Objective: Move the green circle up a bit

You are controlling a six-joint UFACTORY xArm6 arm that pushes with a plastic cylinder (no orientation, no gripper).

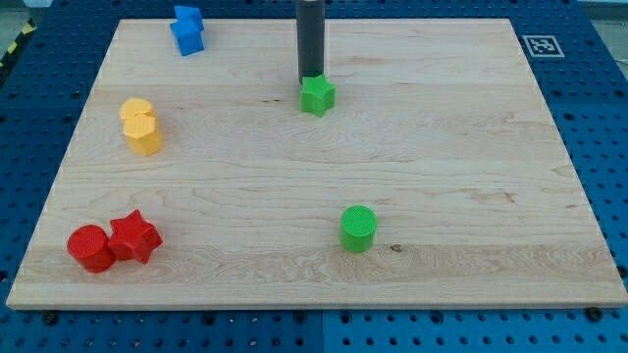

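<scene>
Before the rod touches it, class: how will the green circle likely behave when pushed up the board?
The green circle is a squat, flat-topped cylinder, so it should slide rather than tip. Its round side may let it slip off my tip if pushed off-centre. It looks small and probably light, and the wooden board looks smooth.

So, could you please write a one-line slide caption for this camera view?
My tip sits at the green star, far above the green circle on the wooden board.
</scene>
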